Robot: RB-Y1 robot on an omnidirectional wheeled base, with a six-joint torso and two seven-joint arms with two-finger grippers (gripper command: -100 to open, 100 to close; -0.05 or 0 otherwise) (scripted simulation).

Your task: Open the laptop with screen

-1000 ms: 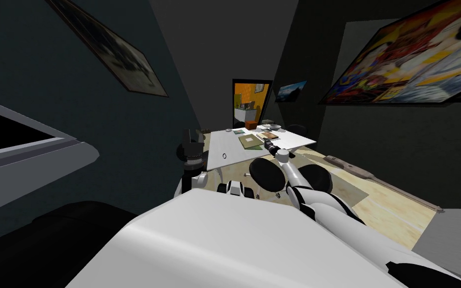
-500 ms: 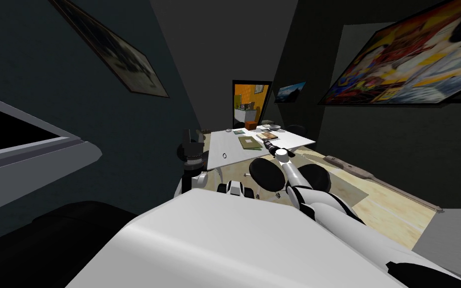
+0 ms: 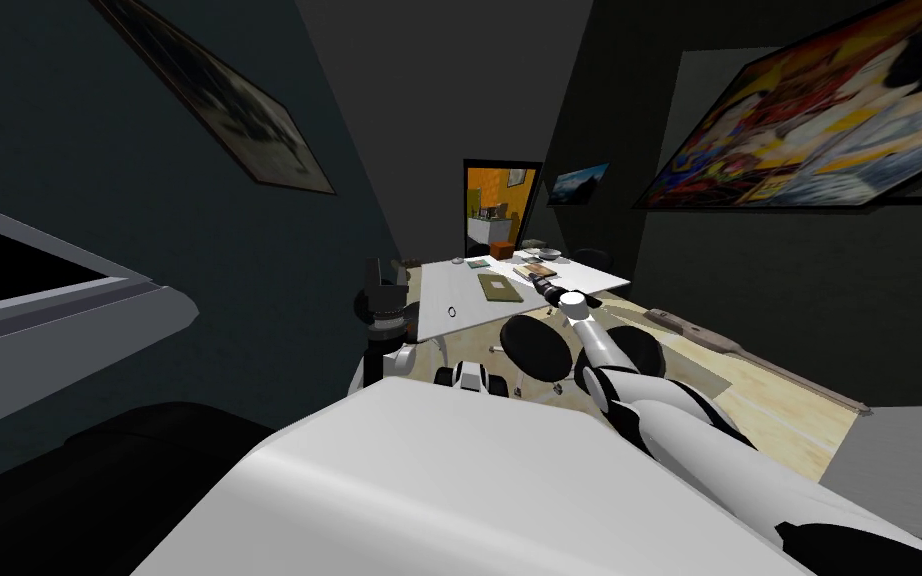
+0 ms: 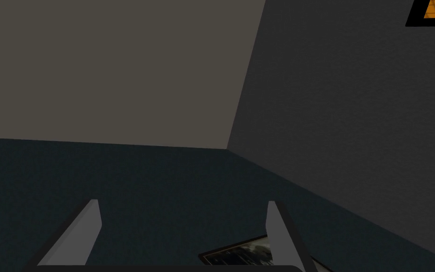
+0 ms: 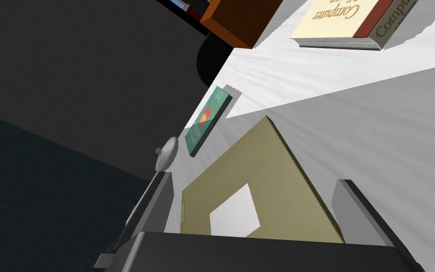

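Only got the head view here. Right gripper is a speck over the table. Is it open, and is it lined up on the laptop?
Observer: Right wrist view shows the right gripper open, with the olive laptop between its fingers and nothing clamped.
Operator: Lid up at all?
Observer: No. It lies flat and shut on the white table; a white square marks the lid.
Operator: Left arm?
Observer: The left gripper is open and holds nothing.
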